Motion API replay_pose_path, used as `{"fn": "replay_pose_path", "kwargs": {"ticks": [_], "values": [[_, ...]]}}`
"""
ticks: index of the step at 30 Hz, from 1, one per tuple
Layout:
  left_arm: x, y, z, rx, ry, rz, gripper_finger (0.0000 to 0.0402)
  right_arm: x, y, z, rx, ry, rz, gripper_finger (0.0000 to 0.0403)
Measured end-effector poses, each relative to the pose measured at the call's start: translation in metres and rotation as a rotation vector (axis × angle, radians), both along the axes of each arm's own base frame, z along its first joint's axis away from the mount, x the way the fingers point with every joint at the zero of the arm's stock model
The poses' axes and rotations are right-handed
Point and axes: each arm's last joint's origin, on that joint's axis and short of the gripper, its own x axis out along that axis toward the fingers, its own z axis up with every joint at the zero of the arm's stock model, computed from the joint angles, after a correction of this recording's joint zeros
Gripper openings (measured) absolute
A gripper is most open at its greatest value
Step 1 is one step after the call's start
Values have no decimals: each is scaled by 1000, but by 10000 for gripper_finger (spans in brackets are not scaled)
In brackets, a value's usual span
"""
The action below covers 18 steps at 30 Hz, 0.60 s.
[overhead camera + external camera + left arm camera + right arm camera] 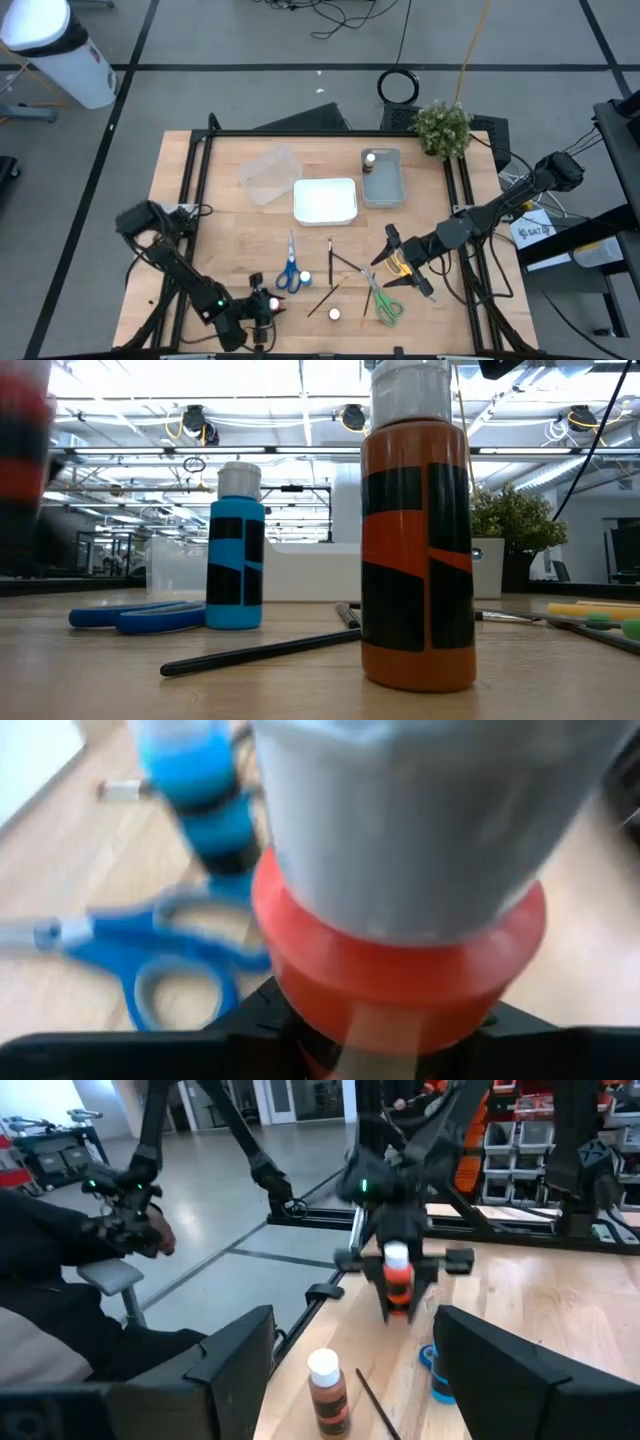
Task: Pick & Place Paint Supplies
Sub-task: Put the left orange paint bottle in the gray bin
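Observation:
My left gripper (262,306) is at the table's near left, shut on a red paint pot with a white top (397,1283). On the table stand a blue pot (235,550) and a brown-orange pot (420,530). Thin dark brushes (330,258) lie beside them. Blue scissors (290,270) and green scissors (383,302) lie flat on the wood. My right gripper (393,262) hangs open above the orange-yellow scissors (400,266), touching nothing. My left gripper pinches the red pot's body (400,1010) between its two fingers, below the white top (420,820). The fingers come slanting down from the table's near left. In the right wrist view the pot stands about upright and is lifted clear of the table.
A grey tray (384,188) with a pot in it, a white tray (325,200) and a clear tray (268,175) sit at the far middle. A potted plant (442,128) stands at the far right corner. A person sits beyond the table's near side.

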Motion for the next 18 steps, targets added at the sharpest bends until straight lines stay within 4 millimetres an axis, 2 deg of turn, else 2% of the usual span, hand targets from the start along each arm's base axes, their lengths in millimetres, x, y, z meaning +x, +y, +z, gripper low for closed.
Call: {"fn": "replay_pose_path", "kwargs": {"ticks": [4,8,14,18], "values": [[5,11,37,-48,-86,33,118,0,0,0,16,8,-2,258],[17,30,67,-99,-145,72,134,0,1,0,22,12,0,258],[58,67,87,-26,-245,15,130,-2,5,2,-27,-42,-105,258],[87,94,83,-81,-278,-62,122,-4,7,1,-87,-53,-205,258]]}}
